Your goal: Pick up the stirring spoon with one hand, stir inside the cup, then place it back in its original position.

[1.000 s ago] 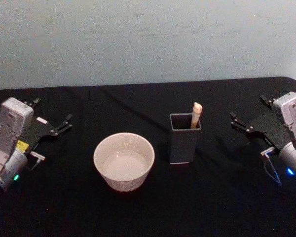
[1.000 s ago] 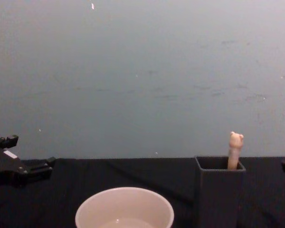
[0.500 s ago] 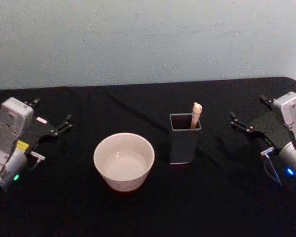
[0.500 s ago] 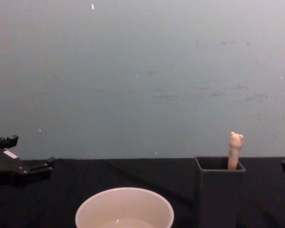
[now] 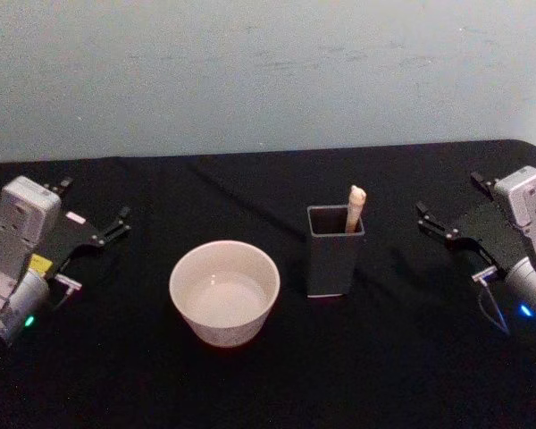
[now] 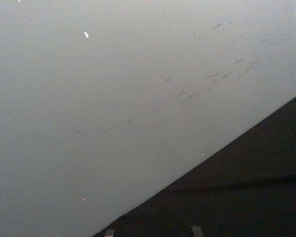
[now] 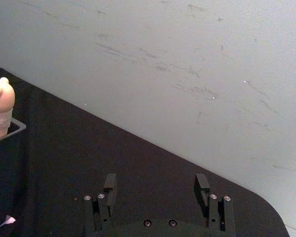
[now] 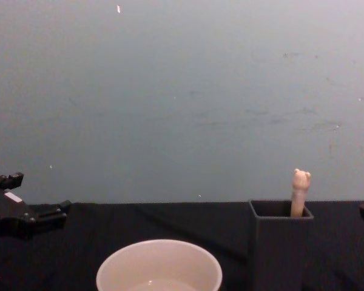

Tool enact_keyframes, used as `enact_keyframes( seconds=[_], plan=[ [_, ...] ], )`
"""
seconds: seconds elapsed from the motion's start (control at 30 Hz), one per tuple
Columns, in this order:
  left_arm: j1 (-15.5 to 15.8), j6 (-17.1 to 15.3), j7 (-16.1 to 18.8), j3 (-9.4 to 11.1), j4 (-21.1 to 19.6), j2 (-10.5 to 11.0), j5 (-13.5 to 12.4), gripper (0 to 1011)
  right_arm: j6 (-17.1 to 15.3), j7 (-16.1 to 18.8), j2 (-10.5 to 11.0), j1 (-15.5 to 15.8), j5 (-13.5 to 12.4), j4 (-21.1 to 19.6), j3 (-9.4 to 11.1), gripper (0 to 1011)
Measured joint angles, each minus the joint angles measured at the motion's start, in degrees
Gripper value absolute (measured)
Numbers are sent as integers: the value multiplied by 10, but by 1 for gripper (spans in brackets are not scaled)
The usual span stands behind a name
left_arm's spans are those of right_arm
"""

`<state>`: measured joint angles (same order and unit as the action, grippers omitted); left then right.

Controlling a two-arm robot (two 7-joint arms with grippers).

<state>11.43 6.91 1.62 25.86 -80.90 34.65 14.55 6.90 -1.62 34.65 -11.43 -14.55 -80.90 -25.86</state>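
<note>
Standing in the dark grey square holder, the stirring spoon is seen at 3 o'clock of the cream cup. The left gripper is parked at 9 o'clock of the cup and the right gripper at 3 o'clock of the holder, both with fingers spread.

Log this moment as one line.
stirring spoon: standing in holder | cup: left of holder, apart | left gripper: open, far left | right gripper: open, far right

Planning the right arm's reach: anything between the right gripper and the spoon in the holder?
Nothing visible: just black table between the open right gripper and the stirring spoon, its handle standing out of the holder. The cup is on the holder's left.
</note>
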Motion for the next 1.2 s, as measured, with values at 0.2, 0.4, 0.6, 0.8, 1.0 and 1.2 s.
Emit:
enact_keyframes(
  seconds=[0.2, 0.4, 0.6, 0.8, 1.0, 1.2],
  plan=[
    [0, 0, 0, 0, 0, 0, 0, 1001, 0, 21, -2, 8, -12, -9, 14, 1002],
    [0, 0, 0, 0, 0, 0, 0, 1001, -4, 55, 2, 25, -42, -33, 30, 1002],
    [0, 0, 0, 0, 0, 0, 0, 1001, -16, 107, 16, 62, -89, -82, 49, 1002],
    [0, 0, 0, 0, 0, 0, 0, 1001, -19, 147, 27, 92, -117, -120, 59, 1002],
    [0, 0, 0, 0, 0, 0, 0, 1001, -17, 186, 25, 102, -134, -137, 63, 1002],
    [0, 0, 0, 0, 0, 0, 0, 1002, -20, 204, 2, 85, -137, -125, 59, 1002]
  ],
)
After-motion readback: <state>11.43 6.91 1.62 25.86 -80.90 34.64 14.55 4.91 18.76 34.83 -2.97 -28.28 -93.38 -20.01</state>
